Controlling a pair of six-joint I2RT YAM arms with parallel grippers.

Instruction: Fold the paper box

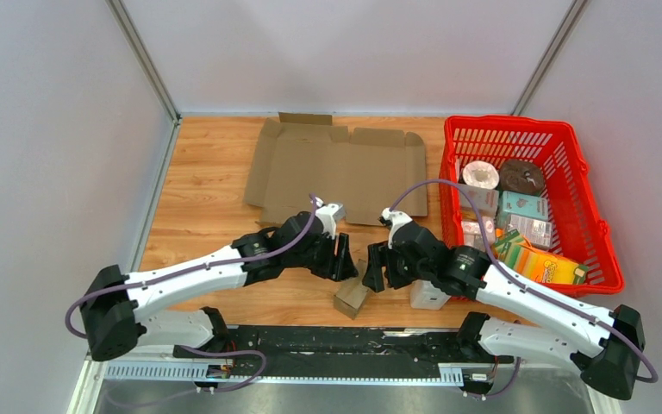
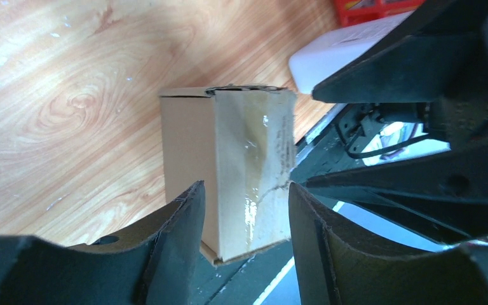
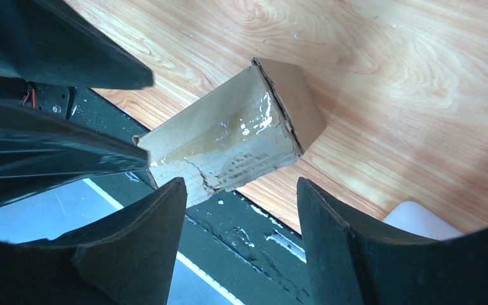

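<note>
While your two arms lean toward each other over the near middle of the wooden desk (image 1: 207, 190), the small brown cardboard box with glossy tape on one face (image 1: 352, 296) (image 2: 229, 171) (image 3: 229, 143) sits folded at the desk's near edge, tilted, right by the black rail (image 1: 336, 341). Your left claw (image 1: 345, 257) (image 2: 246, 190) stands wide; you cannot tell whether its fingers touch the box. Your right claw (image 1: 372, 272) (image 3: 241, 184) is also wide, with the box just beyond its tips and nothing held. A flat, unfolded cardboard sheet (image 1: 336, 168) lies at the far middle. A red plastic basket (image 1: 560, 129) full of packets stands on the right, and a small white box (image 1: 428, 296) rests beside its near left corner.
</note>
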